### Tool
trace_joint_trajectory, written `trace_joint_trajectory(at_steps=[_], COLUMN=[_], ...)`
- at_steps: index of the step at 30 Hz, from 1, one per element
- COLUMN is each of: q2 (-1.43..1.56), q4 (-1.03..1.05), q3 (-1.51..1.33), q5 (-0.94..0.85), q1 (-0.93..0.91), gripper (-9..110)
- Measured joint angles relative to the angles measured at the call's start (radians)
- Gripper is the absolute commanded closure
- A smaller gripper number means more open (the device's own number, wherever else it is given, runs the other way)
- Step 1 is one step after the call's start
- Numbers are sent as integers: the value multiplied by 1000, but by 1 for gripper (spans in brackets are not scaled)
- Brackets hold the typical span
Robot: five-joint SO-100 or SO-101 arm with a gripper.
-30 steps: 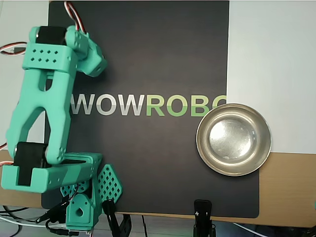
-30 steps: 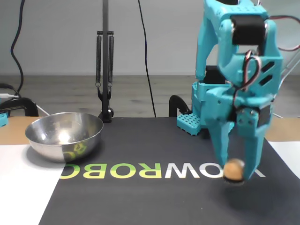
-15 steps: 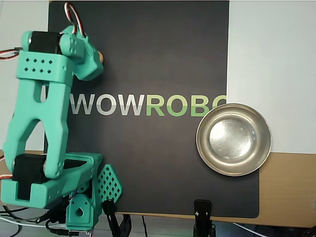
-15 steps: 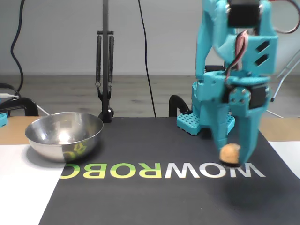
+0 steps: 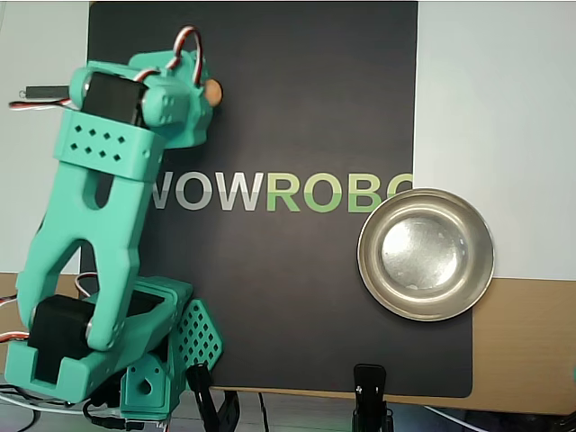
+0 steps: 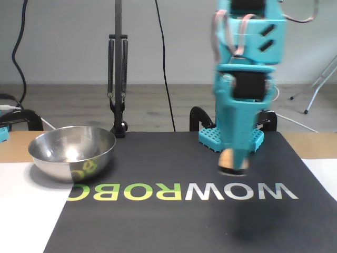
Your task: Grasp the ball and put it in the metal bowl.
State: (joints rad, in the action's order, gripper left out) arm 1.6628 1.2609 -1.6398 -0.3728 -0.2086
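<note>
Ball [image 5: 213,91] sits in the upper left of the overhead view, peeking out at the right edge of the teal end effector [image 5: 203,94], held above the dark mat [image 5: 297,297] printed with WOWROBO lettering. In the fixed view the ball [image 6: 227,158] shows at the lower centre-right, at the tip of the end effector [image 6: 233,162], which points almost straight down. It looks pinched between the jaws and is lifted clear of the mat. So the end effector seems closed on the ball, judged with some caution.

The metal bowl [image 5: 426,254] lies at the right middle of the overhead view, straddling the mat's right edge on the counter [image 5: 504,108], well apart from the ball. From the ball, the bowl lies to the right and downward in that view; in the fixed view the bowl [image 6: 72,152] is at the left. The carry therefore likely runs across the lettering toward the bowl, which looks empty.

Most of the ball is hidden by the end effector's body in the overhead view, and the fingertips are blurred in the fixed view.
</note>
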Motion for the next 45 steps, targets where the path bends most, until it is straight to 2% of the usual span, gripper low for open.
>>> trace_joint_trajectory(at_steps=[12,21,45], q2=[3,94,132], q4=[0,2,2], q3=[-2,-43,-77], q5=[12,158,178], q1=[-115,-186,-604], gripper=[79,79,79])
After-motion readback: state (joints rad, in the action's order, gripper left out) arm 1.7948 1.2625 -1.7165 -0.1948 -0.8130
